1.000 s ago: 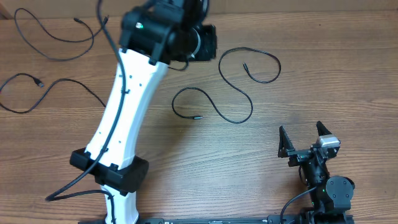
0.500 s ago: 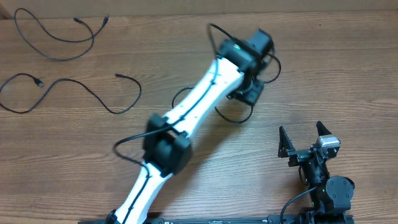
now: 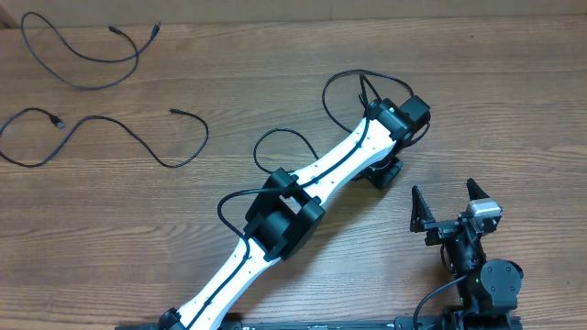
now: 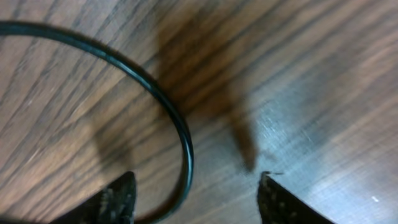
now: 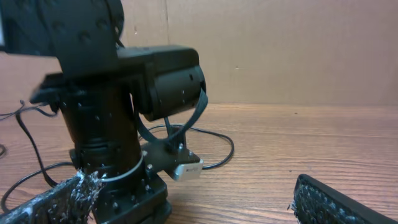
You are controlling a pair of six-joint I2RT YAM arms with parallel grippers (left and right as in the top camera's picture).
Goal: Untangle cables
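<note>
The wooden table (image 3: 275, 55) filled the overhead view, and the cables lay spread across it in separate strands. One cable (image 3: 136, 57) looped in the far left corner. A second cable (image 3: 92, 119) snaked along the left side, just below the first and apart from it. The middle cable (image 3: 278, 131) curled near the centre of the table, and part of it was hidden under the left arm (image 3: 330, 174), which stretched diagonally from the near left edge towards the middle right.

In the left wrist view, the left gripper (image 4: 196, 196) was low over the wood with its two fingers well apart. A strand of the middle cable (image 4: 186, 149) curved down into the gap between them, closer to one fingertip (image 4: 118, 199) than to the other. Neither finger visibly pressed on it, so it lay loose and unclamped.

The right gripper (image 3: 448, 203) sat at the near right edge of the table, well apart from every cable. Its fingers were spread wide and nothing was between them. In the right wrist view, the black wrist of the left arm (image 5: 118, 93) stood in front of it, and a bend of cable (image 5: 221, 140) lay on the wood behind that wrist.
</note>
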